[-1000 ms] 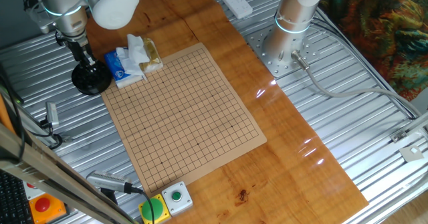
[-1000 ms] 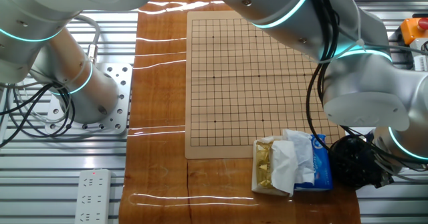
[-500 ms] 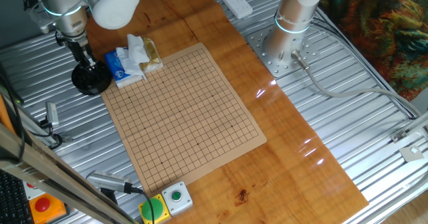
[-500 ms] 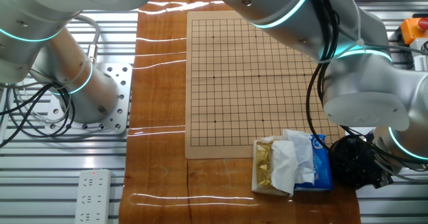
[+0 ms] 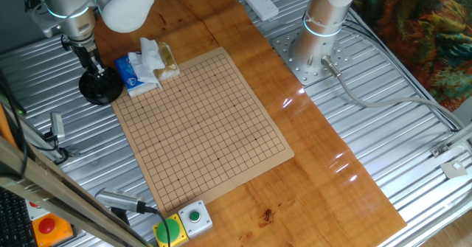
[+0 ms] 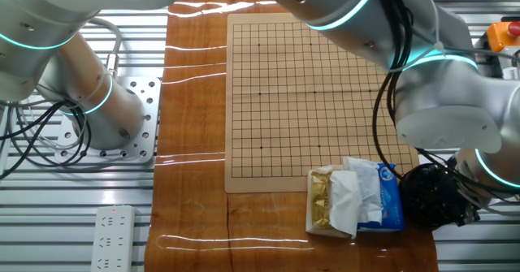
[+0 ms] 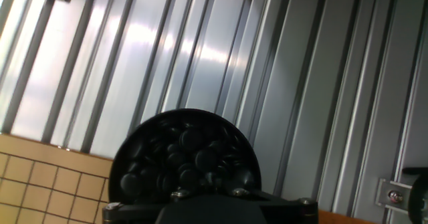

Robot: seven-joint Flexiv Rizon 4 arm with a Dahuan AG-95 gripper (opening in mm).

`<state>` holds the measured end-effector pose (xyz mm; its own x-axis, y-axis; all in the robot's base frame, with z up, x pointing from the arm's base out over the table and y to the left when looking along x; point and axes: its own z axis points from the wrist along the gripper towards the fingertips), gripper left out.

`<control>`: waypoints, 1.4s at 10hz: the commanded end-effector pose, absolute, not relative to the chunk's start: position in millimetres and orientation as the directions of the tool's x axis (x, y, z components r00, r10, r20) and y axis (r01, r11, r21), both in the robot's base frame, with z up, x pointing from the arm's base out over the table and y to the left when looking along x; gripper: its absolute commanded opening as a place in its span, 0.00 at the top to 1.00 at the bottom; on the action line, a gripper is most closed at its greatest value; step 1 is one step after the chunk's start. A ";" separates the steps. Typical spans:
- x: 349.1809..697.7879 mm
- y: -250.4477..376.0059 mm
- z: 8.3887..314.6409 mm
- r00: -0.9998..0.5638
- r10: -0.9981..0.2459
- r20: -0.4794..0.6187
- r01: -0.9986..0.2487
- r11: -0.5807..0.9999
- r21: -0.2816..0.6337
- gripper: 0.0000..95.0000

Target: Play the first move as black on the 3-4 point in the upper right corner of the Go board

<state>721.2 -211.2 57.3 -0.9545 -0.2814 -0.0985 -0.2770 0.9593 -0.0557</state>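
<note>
Black, glossy and rounded, the Go stones (image 7: 190,158) lie heaped in a round black bowl (image 5: 99,87) that stands on the ribbed metal table (image 5: 383,129) just off one corner of the board (image 5: 203,129). The gripper (image 5: 94,67) hangs directly over this bowl, its tips down at the bowl's mouth, so the step in hand looks like picking up one stone. Whether the fingers are spread or closed cannot be told: the fixed views show them as a dark blur against the bowl, and in the hand view only the gripper's black base shows at the bottom edge.

The board is a flat pale-tan wooden rectangle with a fine black grid and small star dots; it rests on a darker, glossy orange-brown tabletop (image 5: 324,173) and carries no stones yet. Beside the bowl, touching the board's near corner, sits a crumpled heap of white tissue, a blue packet and a gold wrapper (image 6: 353,197).

The next move probably calls for a delicate pinch on a single smooth, slippery stone among many, then a lift clear of the rim and a carry across to the upper right corner.
</note>
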 end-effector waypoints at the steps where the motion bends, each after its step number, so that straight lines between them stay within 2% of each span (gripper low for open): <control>1: 721.7 -209.6 64.2 -0.957 -0.274 -0.091 -0.270 0.961 -0.050 1.00; 6: 720.9 -204.7 83.0 -0.964 -0.258 -0.067 -0.255 0.966 -0.043 1.00; 14: 720.5 -201.3 85.3 -0.961 -0.270 -0.061 -0.268 0.962 -0.043 1.00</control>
